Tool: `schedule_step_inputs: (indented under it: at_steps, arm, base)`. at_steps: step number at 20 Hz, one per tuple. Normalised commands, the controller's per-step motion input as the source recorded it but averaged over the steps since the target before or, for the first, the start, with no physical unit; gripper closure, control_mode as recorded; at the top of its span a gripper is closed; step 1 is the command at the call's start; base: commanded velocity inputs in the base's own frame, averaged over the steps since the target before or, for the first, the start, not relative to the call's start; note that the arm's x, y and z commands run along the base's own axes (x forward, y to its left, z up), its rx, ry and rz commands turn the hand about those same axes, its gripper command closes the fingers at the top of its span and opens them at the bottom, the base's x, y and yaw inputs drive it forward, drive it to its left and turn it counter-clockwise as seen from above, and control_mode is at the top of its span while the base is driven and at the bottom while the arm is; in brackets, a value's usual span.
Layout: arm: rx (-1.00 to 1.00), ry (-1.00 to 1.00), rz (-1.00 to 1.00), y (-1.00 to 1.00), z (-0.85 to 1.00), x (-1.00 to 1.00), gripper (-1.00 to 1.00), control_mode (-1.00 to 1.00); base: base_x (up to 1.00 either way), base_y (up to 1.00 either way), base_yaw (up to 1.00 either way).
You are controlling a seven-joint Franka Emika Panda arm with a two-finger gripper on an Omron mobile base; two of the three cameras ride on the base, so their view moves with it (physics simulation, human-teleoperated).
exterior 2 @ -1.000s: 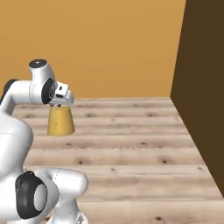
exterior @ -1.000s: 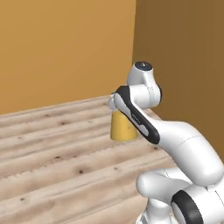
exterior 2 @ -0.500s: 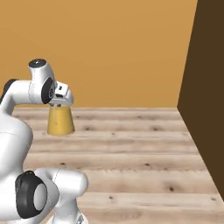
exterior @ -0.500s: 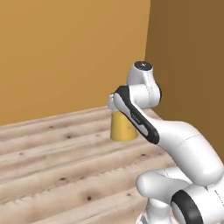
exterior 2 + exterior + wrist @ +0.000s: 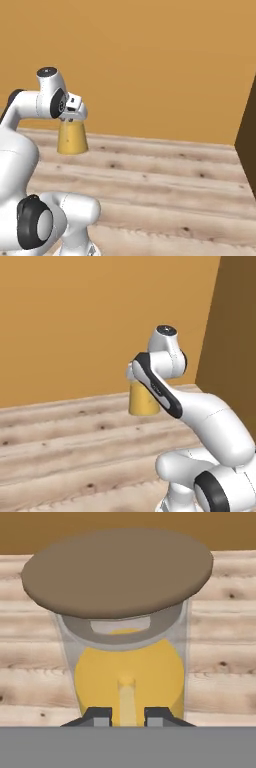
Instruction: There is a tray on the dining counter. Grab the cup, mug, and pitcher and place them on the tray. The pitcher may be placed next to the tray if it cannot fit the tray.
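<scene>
We see an orange wall (image 5: 75,321) behind a wood plank floor (image 5: 65,446), with a darker brown wall (image 5: 235,331) at the right of the left base view. Our arm (image 5: 200,416) reaches forward over the planks. At its end the hand (image 5: 127,714) is clenched on the pitcher (image 5: 72,137), which hangs clear of the floor in front of the orange wall.

The pitcher stands upright, long axis vertical, narrow end up at the hand and wide base down. From the right base view its cone widens toward the bottom and shows solid orange-yellow. In the hand view we look along its side: the round brown lid (image 5: 117,569) lies nearest the top of that picture, a clear band of wall sits under it, and orange-yellow liquid (image 5: 130,677) fills the rest. The two dark fingertips (image 5: 99,716) press close together against the pitcher at the bottom edge.
</scene>
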Motion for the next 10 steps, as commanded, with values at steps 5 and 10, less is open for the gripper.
schedule_step_inputs:
  at_steps: [5, 10]
  arm:
    - [0.00, 0.00, 0.00, 0.00, 0.00, 0.00, 1.00, 1.00]
    - [0.00, 0.00, 0.00, 0.00, 0.00, 0.00, 1.00, 1.00]
  base:
    - [0.95, -0.46, 0.68]
    - [0.94, -0.40, 0.71]
